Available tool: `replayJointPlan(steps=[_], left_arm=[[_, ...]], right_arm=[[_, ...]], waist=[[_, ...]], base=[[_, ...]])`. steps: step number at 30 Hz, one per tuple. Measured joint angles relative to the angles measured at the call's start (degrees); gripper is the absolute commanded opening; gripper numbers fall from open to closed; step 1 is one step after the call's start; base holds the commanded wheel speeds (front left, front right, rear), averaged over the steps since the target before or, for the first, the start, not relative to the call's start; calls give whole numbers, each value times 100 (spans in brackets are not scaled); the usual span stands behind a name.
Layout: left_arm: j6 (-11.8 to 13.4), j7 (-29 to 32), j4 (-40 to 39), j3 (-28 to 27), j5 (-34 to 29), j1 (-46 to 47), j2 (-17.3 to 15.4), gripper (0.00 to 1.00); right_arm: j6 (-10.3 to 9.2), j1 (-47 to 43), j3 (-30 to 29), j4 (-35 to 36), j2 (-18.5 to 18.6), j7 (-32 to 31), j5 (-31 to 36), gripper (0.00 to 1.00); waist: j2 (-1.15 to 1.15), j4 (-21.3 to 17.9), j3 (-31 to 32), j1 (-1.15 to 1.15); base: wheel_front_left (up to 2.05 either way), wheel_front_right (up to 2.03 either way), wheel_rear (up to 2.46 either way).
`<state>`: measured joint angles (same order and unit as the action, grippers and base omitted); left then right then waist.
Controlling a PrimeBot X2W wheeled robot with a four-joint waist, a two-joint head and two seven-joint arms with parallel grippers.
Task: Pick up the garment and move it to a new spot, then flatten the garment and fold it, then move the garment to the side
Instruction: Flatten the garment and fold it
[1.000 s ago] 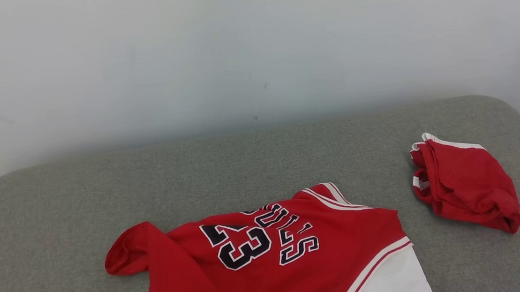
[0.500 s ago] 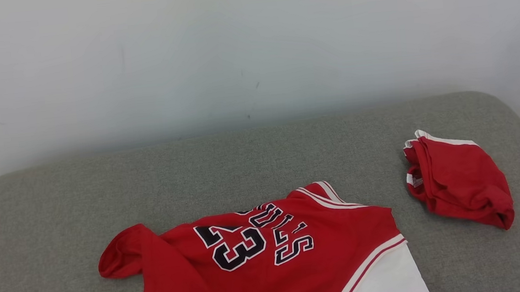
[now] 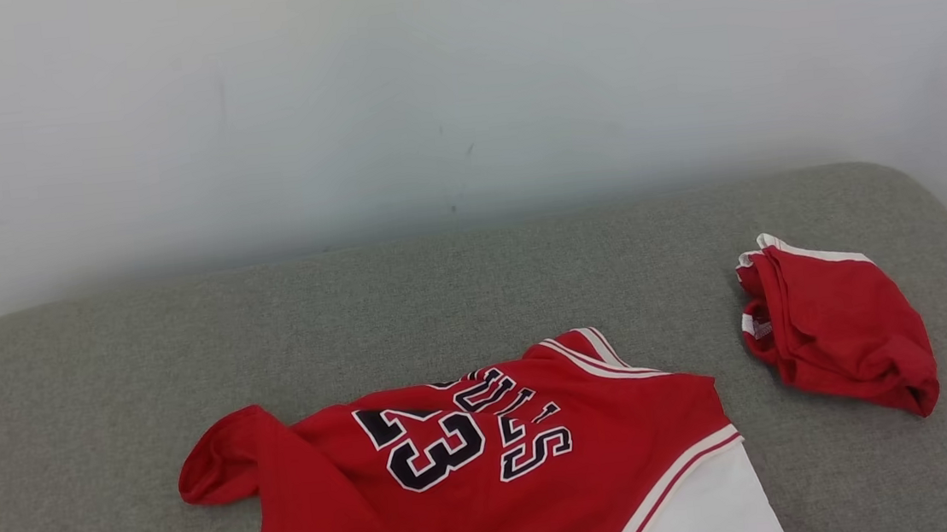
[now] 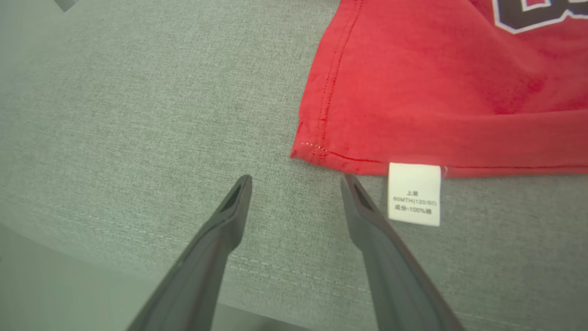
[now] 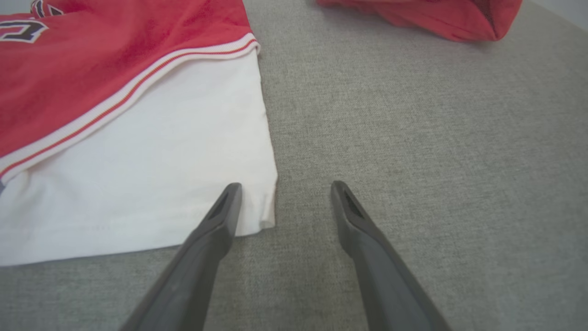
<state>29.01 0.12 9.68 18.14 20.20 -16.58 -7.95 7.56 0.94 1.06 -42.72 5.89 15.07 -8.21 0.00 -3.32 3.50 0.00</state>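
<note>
On the wide grey fabric cushion (image 3: 476,300), the rumpled red number-23 jersey (image 3: 493,487) sprawls crosswise at the near edge, striped neckline (image 3: 593,354) far right, white sleeve (image 3: 705,511) near right. Both hands released, empty: left gripper (image 4: 296,179) splayed just short of its hem corner, right gripper (image 5: 285,184) equally wide, one finger over the sleeve's corner. Well clear to the right, a small folded red garment (image 3: 839,328); at the hem, a white care label (image 4: 414,194).

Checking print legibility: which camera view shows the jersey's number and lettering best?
The head view: the number and lettering lie mostly in view, slightly creased, on the red jersey. The left wrist view catches a cropped piece of lettering at its top right; the right wrist view, a cropped piece at its top left.
</note>
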Motion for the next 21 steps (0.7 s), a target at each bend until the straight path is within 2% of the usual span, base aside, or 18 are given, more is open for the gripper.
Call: replayJointPlan(steps=[5,8,12,14,16,17,18,19,20,21], left_arm=[[25,23,-130,54,-30,24,25,100],[-20,-216,-270,43,-27,52,51,100],[-307,-1181,-745,66,7,80,185,100],[-498,-1436,-1055,96,-13,69,232,100],[-735,-1501,-1401,141,-120,39,261,100],[-961,-1501,-1615,18,-158,53,233,100],[-1363,-1501,-1751,-312,166,266,69,100],[-1753,-1510,-1831,-702,446,552,-227,100],[-2028,-1517,-1904,-993,522,721,-411,100],[-2283,-1517,-1960,-1150,613,748,-371,100]], right_arm=[[0,-2,-16,51,-2,0,0,100],[0,-4,-55,303,-10,-1,-1,100],[0,-32,-186,1226,22,1,25,100],[0,-115,-188,1785,23,2,13,100],[0,-190,-147,2339,-40,-89,-14,100],[-9,-102,-148,2675,-132,-425,73,100],[-9,63,-103,2991,-186,-611,80,100],[-9,162,-46,3279,-233,-684,51,100],[-7,183,11,3466,-252,-712,-16,100],[-4,130,37,3555,-272,-753,-111,100]], waist=[[0,32,-31,0],[0,22,-43,0],[0,-7,-50,0],[0,-12,-47,0],[0,1,-37,0],[1,8,-21,0],[0,17,1,0],[0,31,10,0],[-1,48,10,0],[0,67,7,0]], base=[[0,0,0],[0,0,0],[0,0,0],[0,0,0],[0,0,0],[0,0,0],[0,0,0],[0,0,0],[0,0,0],[0,0,0]])
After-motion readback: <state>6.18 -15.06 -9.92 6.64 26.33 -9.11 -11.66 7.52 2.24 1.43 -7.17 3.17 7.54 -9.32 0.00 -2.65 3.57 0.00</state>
